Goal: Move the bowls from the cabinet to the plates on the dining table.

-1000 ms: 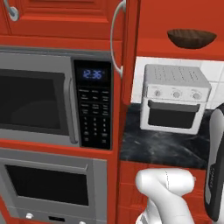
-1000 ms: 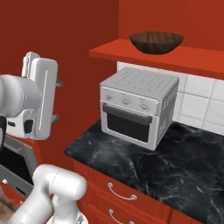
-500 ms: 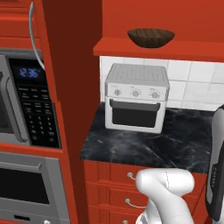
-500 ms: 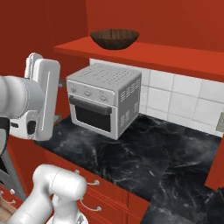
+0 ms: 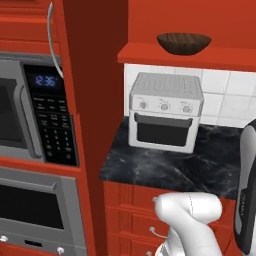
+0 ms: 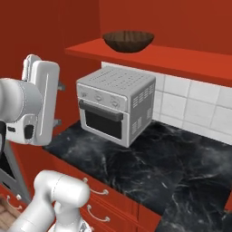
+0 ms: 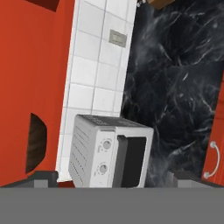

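At far left in the left base view sits a microwave (image 5: 37, 112); beyond the red pillar, a toaster oven (image 5: 165, 111) stands on the black marble counter (image 5: 165, 167). Above it, the dark wooden bowl (image 5: 183, 43) rests on the red shelf (image 5: 190, 56). The gripper (image 7: 111, 177) is wide open, holding nothing.

Even bright render, soft shadows, sharp

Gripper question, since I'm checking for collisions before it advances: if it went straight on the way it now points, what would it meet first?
Probably the toaster oven, which sits dead ahead between the open gripper tips; depth is unclear.
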